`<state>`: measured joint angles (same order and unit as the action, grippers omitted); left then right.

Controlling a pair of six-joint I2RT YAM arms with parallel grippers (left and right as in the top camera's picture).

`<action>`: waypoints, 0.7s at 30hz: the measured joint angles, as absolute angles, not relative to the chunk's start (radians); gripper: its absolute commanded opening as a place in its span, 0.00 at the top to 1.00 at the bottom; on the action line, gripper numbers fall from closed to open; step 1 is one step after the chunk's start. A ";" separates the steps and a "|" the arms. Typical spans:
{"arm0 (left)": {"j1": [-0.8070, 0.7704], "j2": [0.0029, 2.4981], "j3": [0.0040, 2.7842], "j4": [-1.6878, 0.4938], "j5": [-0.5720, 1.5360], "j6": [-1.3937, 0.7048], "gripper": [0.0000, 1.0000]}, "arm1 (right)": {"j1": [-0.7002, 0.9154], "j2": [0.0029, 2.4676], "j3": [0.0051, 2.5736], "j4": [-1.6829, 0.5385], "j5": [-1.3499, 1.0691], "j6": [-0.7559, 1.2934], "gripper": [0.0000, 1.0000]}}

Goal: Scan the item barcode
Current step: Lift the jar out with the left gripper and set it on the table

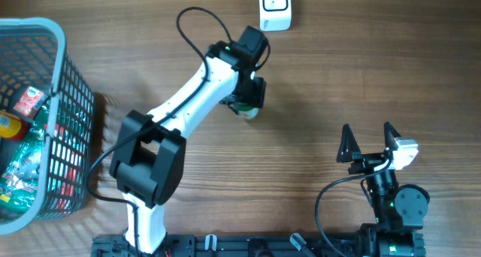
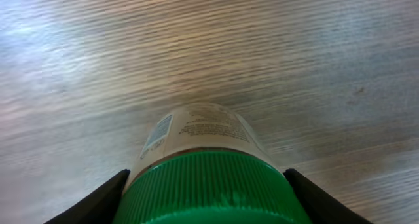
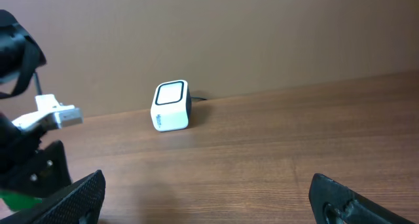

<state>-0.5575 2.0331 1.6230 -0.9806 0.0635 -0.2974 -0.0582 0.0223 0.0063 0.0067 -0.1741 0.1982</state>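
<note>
Jar: you have the jar (image 2: 208,139) in the left arm, lifted off the counter (image 1: 338,69), mid-counter and short of the scanner (image 1: 275,7).
Left fingers: the left fingers (image 2: 98,201) pinch the jar at its green cap (image 2: 209,191), one on each side.
Right fingers: the right fingers (image 1: 347,146) are spread wide and hold nothing, parked near your edge of the counter.
Jar axis: the long axis runs straight out from the wrist, cap at the fingers and base pointing away. The white label (image 2: 206,129) wraps the body beyond the cap.
Barcode: you cannot tell where it sits. The wrist view shows print and a small bluish patch, too blurred to read.
Scanner direction: it stands near the far edge, just beyond the jar and slightly to the right. Seen from the right wrist, its window tilts back toward you.
Nearer arm: the left, by far. The right is well apart from both jar and scanner.
Next move, as a judgement: set the jar down on the counter and let go of it.
Basket: the basket (image 1: 71,99) of goods sits far left, out of the path.
</note>
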 measured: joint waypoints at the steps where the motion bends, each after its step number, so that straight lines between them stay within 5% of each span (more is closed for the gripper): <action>1: -0.569 2.033 1.603 -0.948 0.064 -0.287 0.36 | -0.058 0.022 0.006 0.007 -0.175 0.198 0.00; 7: -0.609 2.027 1.495 -0.873 0.047 -0.268 0.30 | -0.058 0.022 0.006 0.007 -0.174 0.198 0.00; 9: -0.616 2.024 1.491 -0.883 0.042 -0.266 0.00 | -0.058 0.022 0.006 0.007 -0.174 0.198 0.00; 21: -0.575 1.767 1.655 -1.053 -0.095 -0.271 0.00 | -0.058 0.022 0.006 0.007 -0.175 0.198 0.00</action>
<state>-0.5747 1.7672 1.6550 -1.0531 -0.0948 -0.2714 -0.0582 0.0223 0.0063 0.0067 -0.1745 0.1982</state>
